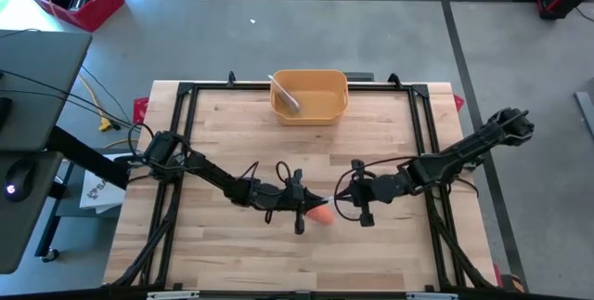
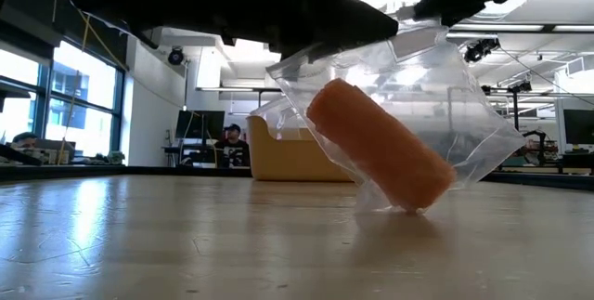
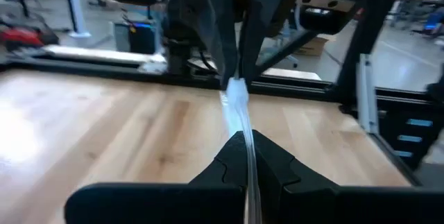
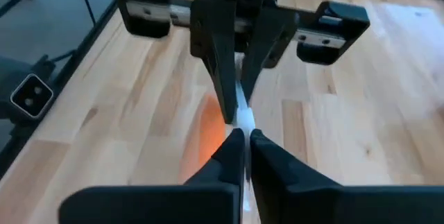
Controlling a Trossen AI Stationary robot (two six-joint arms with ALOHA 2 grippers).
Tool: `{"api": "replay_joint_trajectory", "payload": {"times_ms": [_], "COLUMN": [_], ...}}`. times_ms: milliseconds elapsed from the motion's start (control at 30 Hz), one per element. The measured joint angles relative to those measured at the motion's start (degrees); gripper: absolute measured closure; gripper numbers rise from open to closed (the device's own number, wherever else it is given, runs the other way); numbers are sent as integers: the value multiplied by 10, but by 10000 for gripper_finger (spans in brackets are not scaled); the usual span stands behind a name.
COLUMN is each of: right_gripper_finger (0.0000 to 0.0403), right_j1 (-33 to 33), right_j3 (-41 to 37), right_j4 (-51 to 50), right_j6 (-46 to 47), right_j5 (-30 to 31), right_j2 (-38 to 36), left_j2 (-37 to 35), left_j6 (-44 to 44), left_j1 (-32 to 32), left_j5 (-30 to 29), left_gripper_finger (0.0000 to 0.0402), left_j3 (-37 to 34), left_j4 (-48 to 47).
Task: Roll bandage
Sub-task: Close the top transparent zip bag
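Both arms are meeting near the middle of the light wooden table (image 1: 223, 254), toward its front edge, and between them they are holding up a clear plastic bag (image 2: 436, 86) with an orange rolled bandage (image 2: 380, 144) inside. The left gripper (image 1: 299, 209) is pinching one side of the bag's upper edge with its fingers closed tight on the film, and the right gripper (image 1: 360, 203) is gripping the opposite side in the same way, facing the left one closely. The roll is hanging tilted in the bag, its lower end touching the tabletop. Further back, by the far edge, a yellow plastic bin (image 1: 309, 95) is standing well apart. The thin film looks slippery, so if the two grippers pull apart unevenly, one may lose its pinch, or the bag could tear and drop the roll.
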Motion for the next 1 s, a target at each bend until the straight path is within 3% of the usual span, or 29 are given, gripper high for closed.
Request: {"api": "replay_joint_trajectory", "payload": {"times_ms": [133,400,533,767,1000], "right_gripper_finger": [400,402,402,402,403], "right_j1": [10,14,14,14,15], "right_j3": [23,30,30,30,30], "right_j4": [-43,-55,-54,-50,-51], "right_j6": [2,23,23,27,29], "right_j5": [23,36,53,60,59], "right_j2": [-23,-34,-33,-34,-34], "left_j2": [0,0,1,12,12], "left_j6": [39,139,172,200,196], "left_j1": [3,10,16,22,22], "left_j5": [-9,3,4,4,2], "left_gripper_finger": [374,278,258,275,341], "left_j3": [0,3,27,63,63], "left_j4": [15,95,86,44,29]}}
